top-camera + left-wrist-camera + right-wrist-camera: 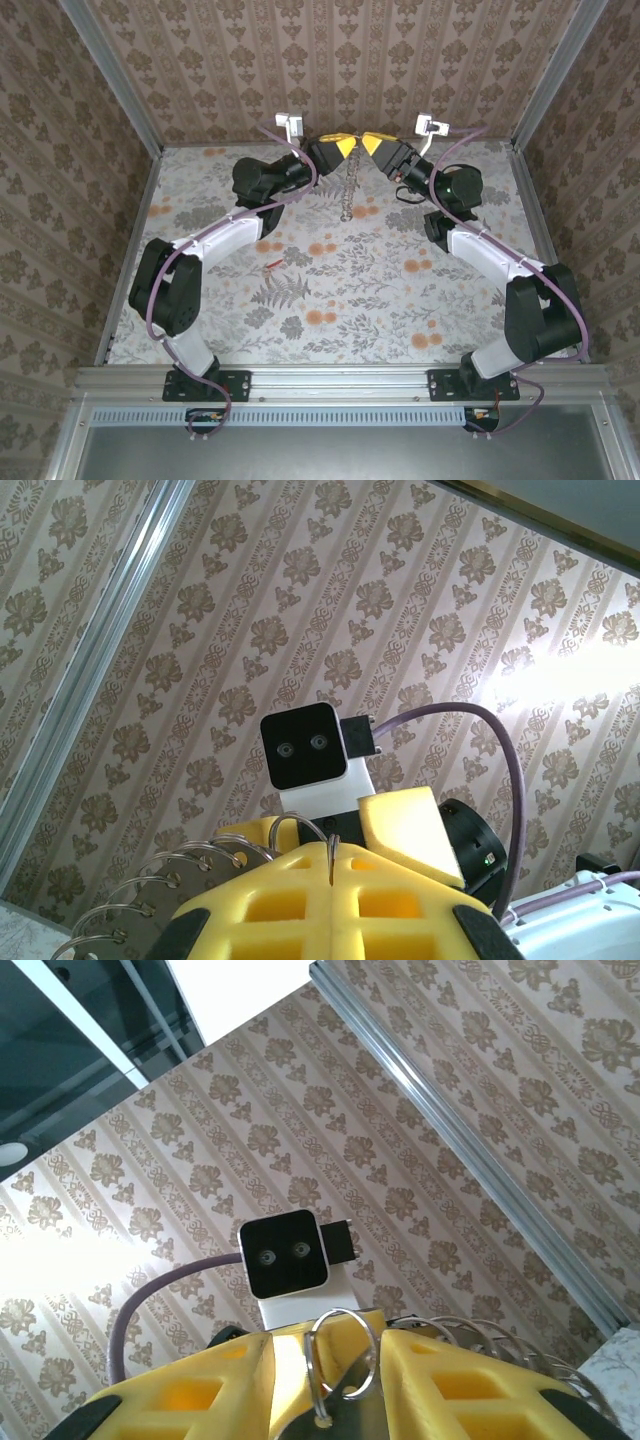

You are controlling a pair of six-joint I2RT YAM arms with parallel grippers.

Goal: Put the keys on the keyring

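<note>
My two grippers meet high at the back middle. The left gripper is shut on the thin wire of the keyring. Small rings and metal keys string off the keyring to its left. From between the grippers a bunch of metal bits hangs down toward the floor. The right gripper has its jaws partly apart, with a flat metal key spanning the gap and a small split ring through the key's hole. A tiny red-headed key lies on the floor, left of centre.
Patterned walls close in the back and both sides, with metal rails at the corners. The floral floor is open in front of the arms. Purple cables loop along both arms.
</note>
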